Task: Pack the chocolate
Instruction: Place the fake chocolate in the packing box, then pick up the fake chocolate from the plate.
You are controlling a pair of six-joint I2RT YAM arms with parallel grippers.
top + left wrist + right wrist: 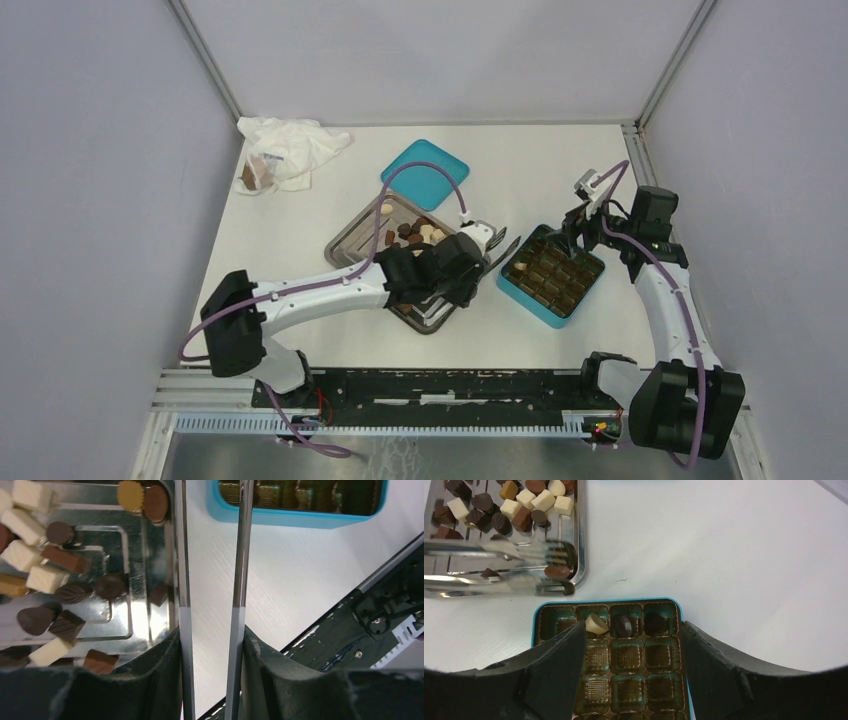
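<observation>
**Matched pair of table-top arms**

- Left arm [320, 292]: white tubular links with black joint housings. The shoulder block [232, 325] is bulky and black.
- Left cable [425, 172]: lilac, thin, running along the links.
- Left gripper [211, 636]: two long metal fingers [150, 680] with a shiny, smooth surface and fork-like tips.
- Right arm [672, 305]: same build, with white links and black housings. The base block [690, 400] is heavy and black.
- Right cable [640, 252]: lilac, matching the left one.
- Right gripper [633, 630]: broad black wedge-shaped fingers [556, 675] with matte, rough faces.
- Wrist fittings: a small pale grey bracket [590, 185] on the right and a white one [478, 236] on the left
</observation>
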